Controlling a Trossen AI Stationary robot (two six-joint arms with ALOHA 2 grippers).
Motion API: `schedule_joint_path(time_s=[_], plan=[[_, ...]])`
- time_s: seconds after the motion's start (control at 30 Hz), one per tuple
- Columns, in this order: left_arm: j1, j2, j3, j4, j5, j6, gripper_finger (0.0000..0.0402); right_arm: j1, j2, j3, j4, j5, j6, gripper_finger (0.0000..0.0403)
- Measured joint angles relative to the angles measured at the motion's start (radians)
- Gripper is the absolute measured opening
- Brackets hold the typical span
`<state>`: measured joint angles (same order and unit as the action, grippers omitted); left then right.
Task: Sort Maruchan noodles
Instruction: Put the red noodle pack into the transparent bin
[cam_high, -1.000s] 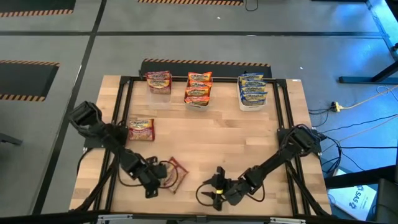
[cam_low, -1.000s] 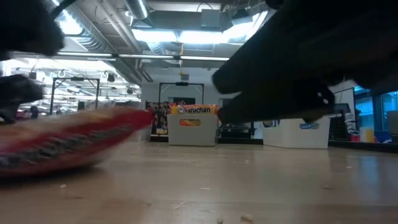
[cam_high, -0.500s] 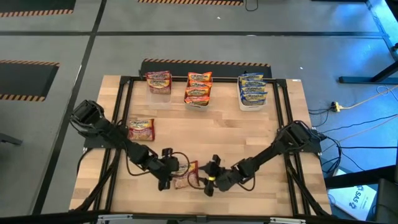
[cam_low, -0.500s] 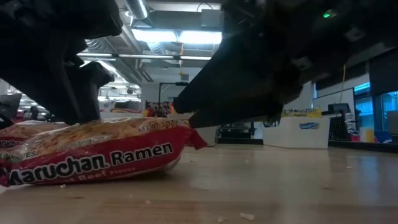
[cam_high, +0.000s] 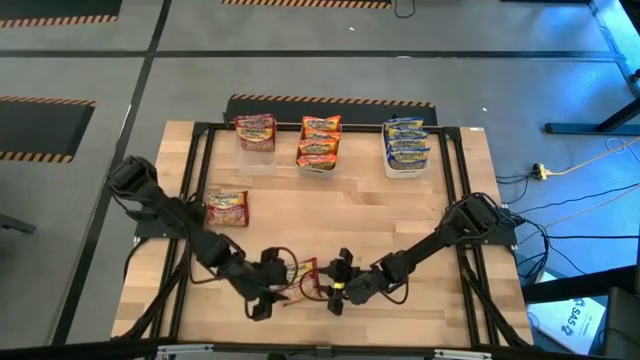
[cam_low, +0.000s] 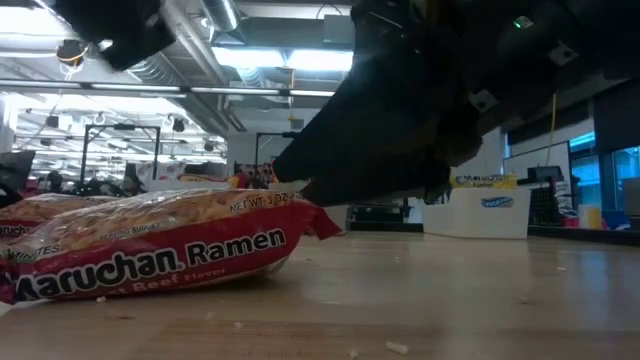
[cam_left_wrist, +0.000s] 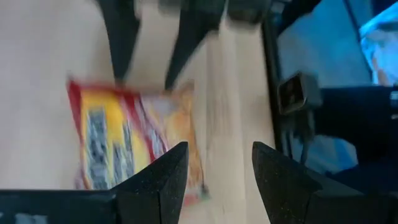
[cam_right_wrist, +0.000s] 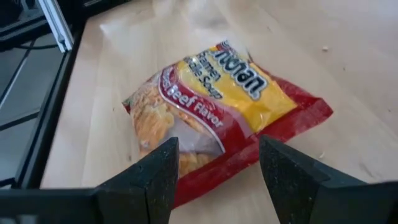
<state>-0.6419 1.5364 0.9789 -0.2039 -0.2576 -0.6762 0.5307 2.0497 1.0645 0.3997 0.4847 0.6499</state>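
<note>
A red-and-yellow Maruchan beef packet (cam_high: 297, 279) lies flat on the wooden table near its near edge, between my two grippers. In the low view the packet (cam_low: 150, 255) rests on its underside. My left gripper (cam_high: 270, 292) is open and raised off the packet's left side; the left wrist view looks down on the packet (cam_left_wrist: 127, 146) past its spread fingers (cam_left_wrist: 214, 171). My right gripper (cam_high: 331, 290) is open at the packet's right end (cam_low: 310, 205), with one finger on each side of the red sealed edge (cam_right_wrist: 214, 177). My right gripper comes at the packet's red sealed edge (cam_right_wrist: 205, 186) low and slanting from the table's right, one open finger (cam_right_wrist: 158, 177) on each side of it. Whether the fingers touch the packet I cannot tell. The packet lies flat on the table.
A second red packet (cam_high: 227, 208) lies farther left on the table. Along the far edge stand one clear and two white tubs holding red (cam_high: 256, 130), orange (cam_high: 319, 142) and blue-and-yellow (cam_high: 406, 146) packets. Black frame rails (cam_high: 465, 230) run along the table's sides.
My left gripper moved the red packet toward the table's right and set it flat, then lifted off it. My right gripper moved up the table and leftward until its fingers stood at the packet's right end.
</note>
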Motion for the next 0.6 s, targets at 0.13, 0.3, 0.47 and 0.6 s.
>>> schedule_joint_path(time_s=[0.13,0.3,0.47,0.6], plan=[[-0.04,0.032,-0.014,-0.07,0.023,-0.189,0.0173,0.029,0.004,0.0,0.003,0.009,0.004,0.0204],[-0.112,0.068,-0.08,-0.138,-0.006,-0.401,0.0173,0.065,0.02,-0.001,-0.011,0.029,-0.008,0.0204],[-0.093,0.131,-0.14,-0.103,-0.092,-0.469,0.0173,0.064,0.055,0.0,0.046,0.002,-0.001,0.0204],[-0.036,0.159,-0.139,-0.023,-0.118,-0.411,0.0173,0.073,0.083,0.0,0.092,-0.046,0.017,0.0204]])
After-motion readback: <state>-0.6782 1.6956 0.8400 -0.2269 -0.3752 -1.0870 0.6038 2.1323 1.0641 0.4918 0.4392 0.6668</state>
